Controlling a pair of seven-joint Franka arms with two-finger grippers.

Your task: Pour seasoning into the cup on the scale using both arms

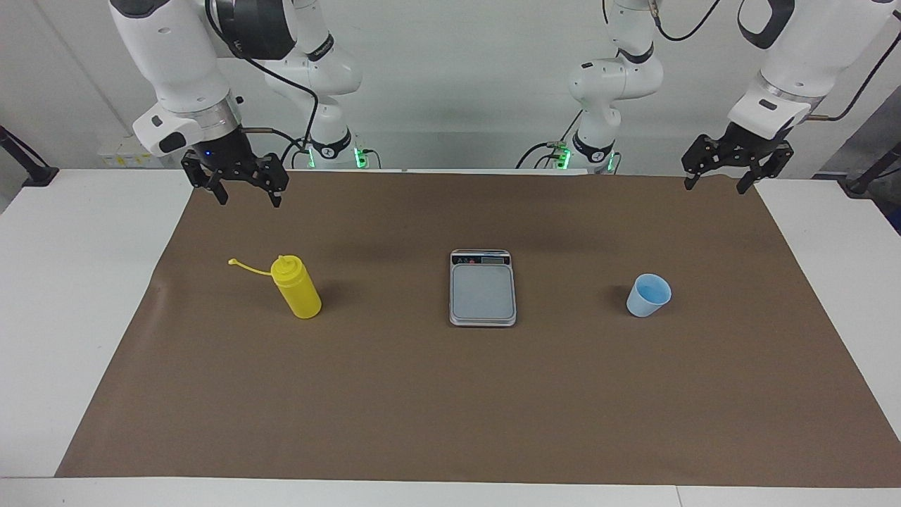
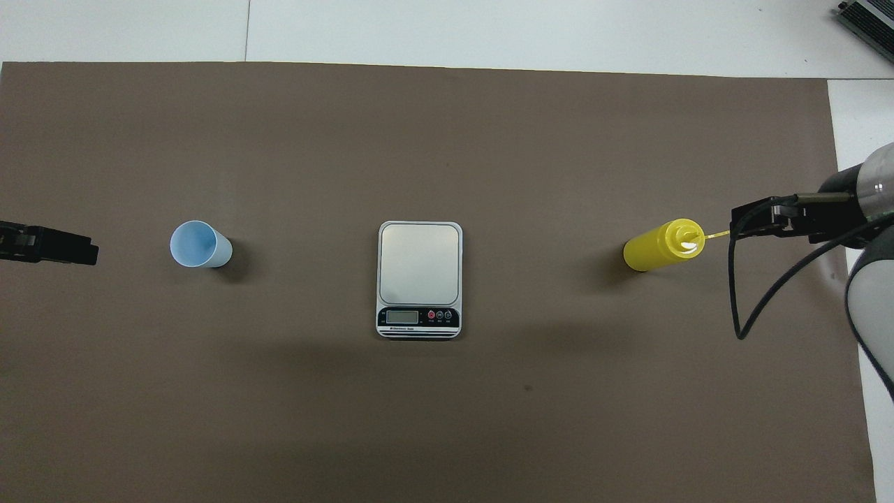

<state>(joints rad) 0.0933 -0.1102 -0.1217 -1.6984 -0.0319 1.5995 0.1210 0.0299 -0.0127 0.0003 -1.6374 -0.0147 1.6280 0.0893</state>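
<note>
The yellow seasoning bottle [image 1: 299, 289] [image 2: 660, 246] stands upright on the brown mat toward the right arm's end, its cap strap hanging out to the side. In the middle of the mat lies the scale [image 1: 483, 289] [image 2: 419, 269], display strip toward the robots, nothing on it. The light blue cup [image 1: 647, 296] [image 2: 201, 244] stands upright on the mat toward the left arm's end. My right gripper [image 1: 250, 199] [image 2: 758, 218] hangs open in the air over the mat's edge by the bottle, touching nothing. My left gripper [image 1: 715, 186] [image 2: 63, 246] hangs open over the mat's end, apart from the cup.
A brown mat [image 1: 450, 408] [image 2: 447, 419] covers most of the white table [image 1: 70, 317]. A black cable [image 2: 740, 293] loops down from the right wrist. White table strips border the mat at both ends.
</note>
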